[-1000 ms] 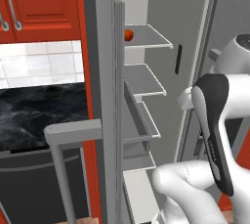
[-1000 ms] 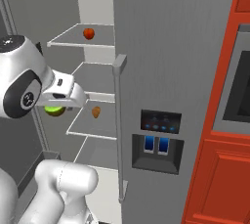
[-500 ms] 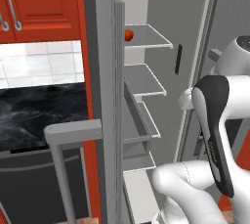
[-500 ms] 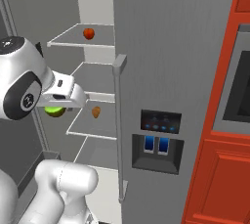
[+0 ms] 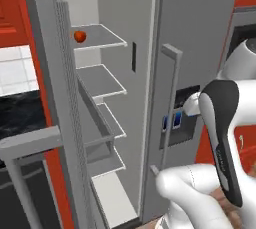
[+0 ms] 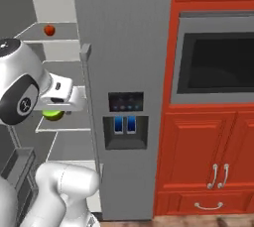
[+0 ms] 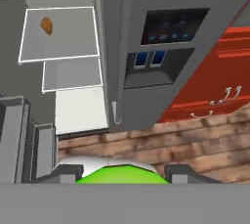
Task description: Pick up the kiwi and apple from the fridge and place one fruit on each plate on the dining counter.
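The jaws pinch the kiwi [image 7: 122, 174] between them — carried clear of the fridge [image 6: 124, 47]; the apple [image 6: 49, 30] waits, well above the gripper [image 6: 54, 114].

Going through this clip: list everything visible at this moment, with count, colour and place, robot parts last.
fridge: one, grey, left door open, right door shut, pale shelves inside.
apple: one, red, on the top fridge shelf.
kiwi: one, bright green, between the jaws in front of the open fridge.
orange-brown lump: one, on a fridge shelf in the hand view.
dispenser panel: one, dark with blue parts, on the shut fridge door.
wall oven: one, grey frame with dark window, right of the fridge.
cabinets: red, silver handles, below and above the oven.
floor: brown wood planks, below the fridge.
gripper: one, white, jaws closed on the kiwi.
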